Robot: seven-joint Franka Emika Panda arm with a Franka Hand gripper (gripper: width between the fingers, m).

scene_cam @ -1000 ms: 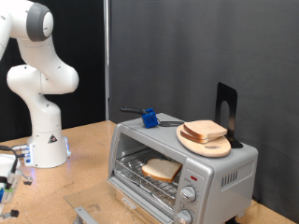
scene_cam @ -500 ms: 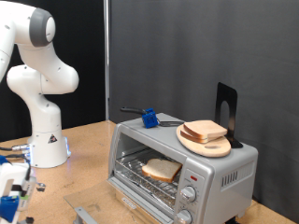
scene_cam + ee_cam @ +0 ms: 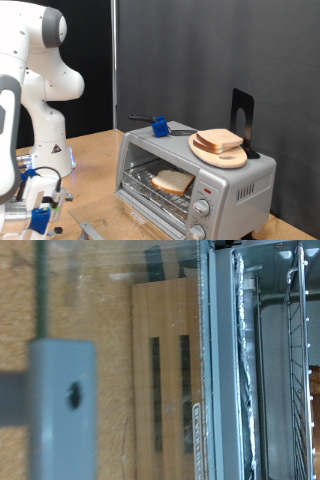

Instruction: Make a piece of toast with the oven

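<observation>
The silver oven (image 3: pixel 235 182) stands at the exterior view's right with its glass door (image 3: pixel 95 230) folded down. One slice of toast (image 3: pixel 173 181) lies on the wire rack inside. More bread (image 3: pixel 218 138) lies on a round wooden plate (image 3: pixel 232 159) on the oven's top. My gripper (image 3: pixel 38 207) hangs low at the exterior view's bottom left, beside the open door, holding nothing that shows. The wrist view looks through the glass door (image 3: pixel 100 300) along the oven's front edge, with the wire rack (image 3: pixel 292 360) at one side; an edge of the toast is in that view.
A blue-handled tool (image 3: pixel 158 126) and a black stand (image 3: pixel 243 118) sit on the oven's top. The robot's white base (image 3: pixel 50 150) stands on the wooden table (image 3: pixel 95 160). A dark curtain hangs behind. Knobs (image 3: pixel 201 208) are on the oven's front.
The arm has swung in from the exterior view's left edge, carrying the gripper rightward and closer to the open oven door. The oven, the toast and the plate have not moved.
</observation>
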